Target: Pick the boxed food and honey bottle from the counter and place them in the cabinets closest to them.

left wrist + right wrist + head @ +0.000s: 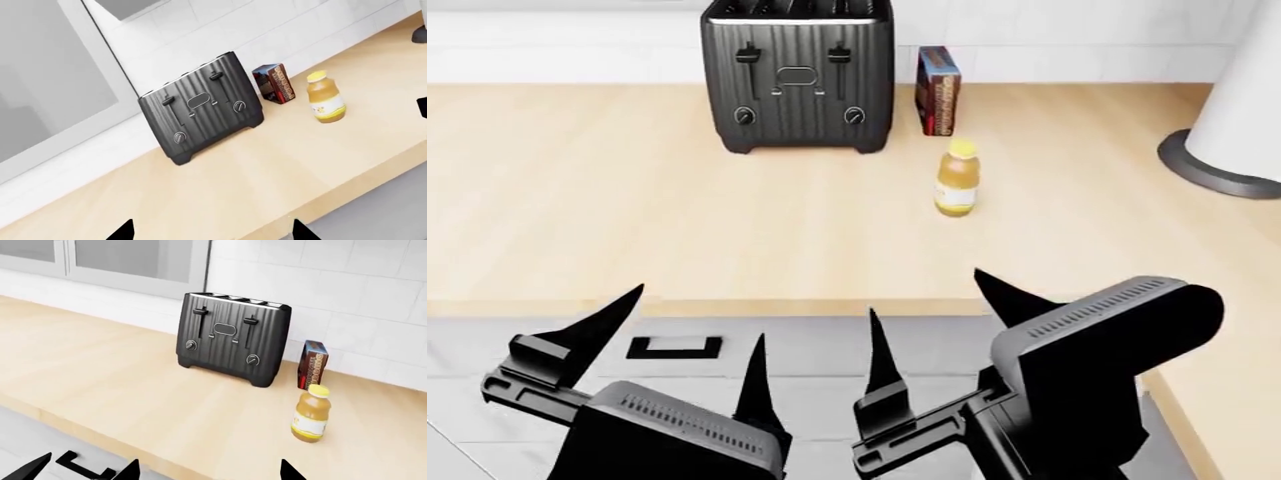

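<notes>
Head view shows the honey bottle (957, 179) upright on the desk (627, 220), around the middle of its depth, in front of a small brown-orange box (938, 90) beside the black toaster (798, 75). Left tool (687, 335) and right tool (941, 310) hover over the front edge, both spread and empty.

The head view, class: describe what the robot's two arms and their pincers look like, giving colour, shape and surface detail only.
Both arms are matt black and blocky. The left pincer and right pincer each end in two thin, flat fingers tapering to sharp points, like blades. Each wrist housing carries a row of fine vent-like ridges, and the right arm's housing is a rounded box. No cables or markings are visible.
</notes>
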Robot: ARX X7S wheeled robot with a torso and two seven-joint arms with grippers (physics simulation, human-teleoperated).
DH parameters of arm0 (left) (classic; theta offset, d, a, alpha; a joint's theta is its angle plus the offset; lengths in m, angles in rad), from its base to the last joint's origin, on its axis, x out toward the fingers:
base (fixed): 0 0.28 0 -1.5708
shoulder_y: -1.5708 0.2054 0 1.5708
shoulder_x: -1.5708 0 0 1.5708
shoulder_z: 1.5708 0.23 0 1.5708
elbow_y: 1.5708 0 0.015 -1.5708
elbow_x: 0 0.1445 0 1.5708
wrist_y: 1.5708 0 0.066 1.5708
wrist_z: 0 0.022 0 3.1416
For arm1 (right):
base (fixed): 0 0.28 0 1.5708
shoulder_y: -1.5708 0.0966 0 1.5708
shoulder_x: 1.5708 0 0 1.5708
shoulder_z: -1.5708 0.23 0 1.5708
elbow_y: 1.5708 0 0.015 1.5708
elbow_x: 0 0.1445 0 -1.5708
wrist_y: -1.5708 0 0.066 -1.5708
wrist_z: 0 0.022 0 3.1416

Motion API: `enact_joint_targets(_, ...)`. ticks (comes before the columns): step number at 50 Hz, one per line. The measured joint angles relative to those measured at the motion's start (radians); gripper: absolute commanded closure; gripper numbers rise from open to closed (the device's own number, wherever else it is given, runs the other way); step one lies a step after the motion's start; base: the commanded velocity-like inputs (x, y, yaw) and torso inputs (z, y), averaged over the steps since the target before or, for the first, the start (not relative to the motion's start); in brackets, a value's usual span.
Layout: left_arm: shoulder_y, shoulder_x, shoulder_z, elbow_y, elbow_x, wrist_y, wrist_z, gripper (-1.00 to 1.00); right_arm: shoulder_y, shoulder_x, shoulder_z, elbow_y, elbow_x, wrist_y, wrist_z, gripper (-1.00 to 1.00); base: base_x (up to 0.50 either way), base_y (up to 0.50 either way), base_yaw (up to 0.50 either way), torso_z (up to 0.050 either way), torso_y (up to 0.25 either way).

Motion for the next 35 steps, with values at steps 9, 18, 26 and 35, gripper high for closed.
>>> enact_joint_targets(9,-0.001,-0.001,-0.003,0.000,-0.002,-0.001,0.002,-1.00,0.006,-0.005,-0.002,0.001,0.006,0.004,0.002,-1.00,0.50,0.00,0.00,0.000,0.000)
enact_joint_targets(18,-0.002,-0.002,-0.005,0.000,-0.003,-0.001,0.004,-1.00,0.014,-0.010,-0.003,0.000,0.011,0.009,0.008,-1.00,0.50,0.00,0.00,0.000,0.000)
enact_joint_targets(26,0.001,-0.004,-0.005,0.000,0.001,0.000,0.006,-1.00,0.019,-0.013,-0.004,-0.003,0.013,0.011,0.014,-1.00,0.50,0.00,0.00,0.000,0.001)
enact_joint_targets(35,0.003,-0.007,-0.004,0.000,0.007,0.002,0.007,-1.00,0.024,-0.016,-0.004,-0.006,0.012,0.013,0.021,-1.00,0.08,0.00,0.00,0.000,0.001)
